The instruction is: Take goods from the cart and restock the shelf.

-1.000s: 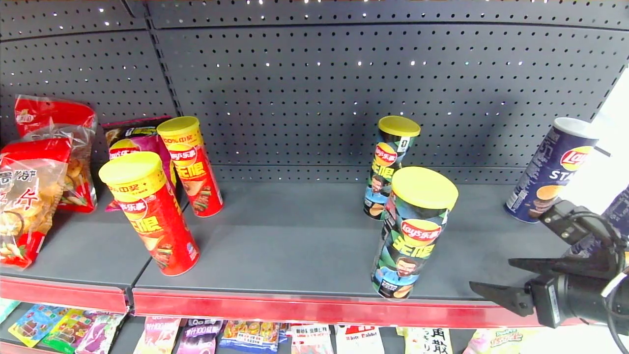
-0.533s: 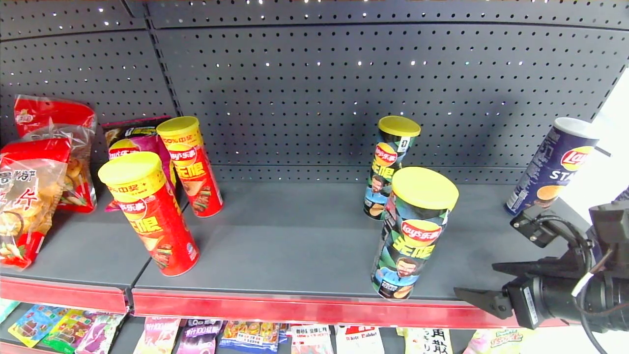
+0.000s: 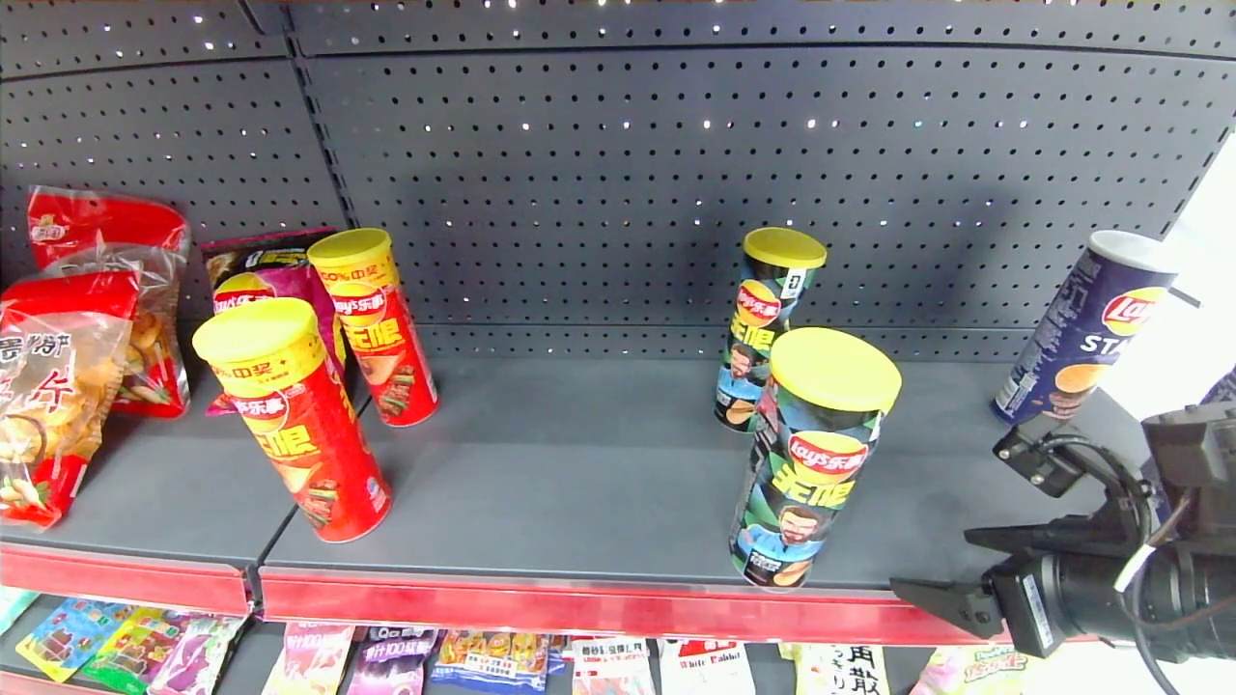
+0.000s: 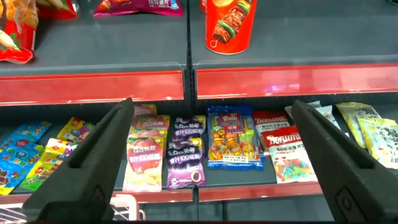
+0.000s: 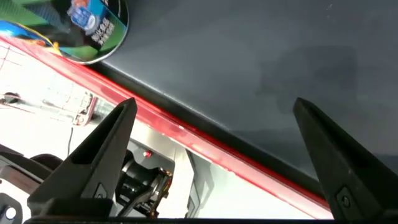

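Can (image 3: pixel 816 454), green, stands upright at the front edge of the shelf (image 3: pixel 579 483), just beside the right gripper (image 3: pixel 930 560). Likely a light, stiff tube with a slick wrap that tips easily, so you'd grip it mid-body, not by the lid. Right arm sits low and tilted down at the shelf lip, jaws spread, empty. Left gripper (image 4: pixel 211 106) faces the lower shelf, jaws spread, also empty.

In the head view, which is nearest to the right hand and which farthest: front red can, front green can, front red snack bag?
1. Front green can, beside the right hand.
2. Front red can, further left.
3. Front red snack bag, far left.
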Motion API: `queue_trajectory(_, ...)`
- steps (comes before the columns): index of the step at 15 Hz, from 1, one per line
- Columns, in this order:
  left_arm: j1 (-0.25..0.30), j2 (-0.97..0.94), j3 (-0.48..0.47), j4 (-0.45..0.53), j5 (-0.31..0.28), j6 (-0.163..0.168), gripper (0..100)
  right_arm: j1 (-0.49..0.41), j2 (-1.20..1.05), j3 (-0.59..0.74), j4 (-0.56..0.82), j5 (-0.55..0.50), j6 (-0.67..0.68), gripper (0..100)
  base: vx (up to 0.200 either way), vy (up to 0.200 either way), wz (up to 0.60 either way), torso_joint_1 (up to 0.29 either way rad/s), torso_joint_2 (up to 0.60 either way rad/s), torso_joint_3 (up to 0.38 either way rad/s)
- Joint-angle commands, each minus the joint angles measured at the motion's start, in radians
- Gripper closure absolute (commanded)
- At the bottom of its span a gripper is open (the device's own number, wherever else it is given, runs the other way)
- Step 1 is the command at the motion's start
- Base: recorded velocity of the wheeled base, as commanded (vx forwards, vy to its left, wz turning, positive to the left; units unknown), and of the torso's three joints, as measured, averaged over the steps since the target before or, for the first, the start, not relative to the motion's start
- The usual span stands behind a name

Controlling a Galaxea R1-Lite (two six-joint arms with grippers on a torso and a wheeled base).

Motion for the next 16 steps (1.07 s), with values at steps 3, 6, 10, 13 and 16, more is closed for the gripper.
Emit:
queue_trajectory(3,0.000,0.002,0.000,0.000,0.001,0.000,0,0.026,0.022,-0.014,-0.002,-0.001,0.000,0,0.000,0.000,0.00,0.000,0.00,0.000)
queue_trajectory(6,0.000,0.002,0.000,0.000,0.001,0.000,0,0.032,0.079,-0.051,-0.034,-0.004,-0.002,0,0.000,0.000,0.00,0.000,0.00,0.000)
queue_trajectory(10,0.000,0.002,0.000,0.001,0.001,0.002,0,0.096,0.100,-0.063,-0.042,-0.085,0.000,0,0.000,0.000,0.00,0.000,0.00,0.000)
queue_trajectory(13,0.000,0.002,0.000,0.000,0.001,0.000,0,0.102,0.120,-0.085,-0.042,-0.088,0.000,0,0.000,0.000,0.00,0.000,0.00,0.000)
queue_trajectory(16,0.000,0.002,0.000,0.000,0.001,0.000,0,0.105,0.132,-0.105,-0.042,-0.088,-0.006,0,0.000,0.000,0.00,0.000,0.00,0.000)
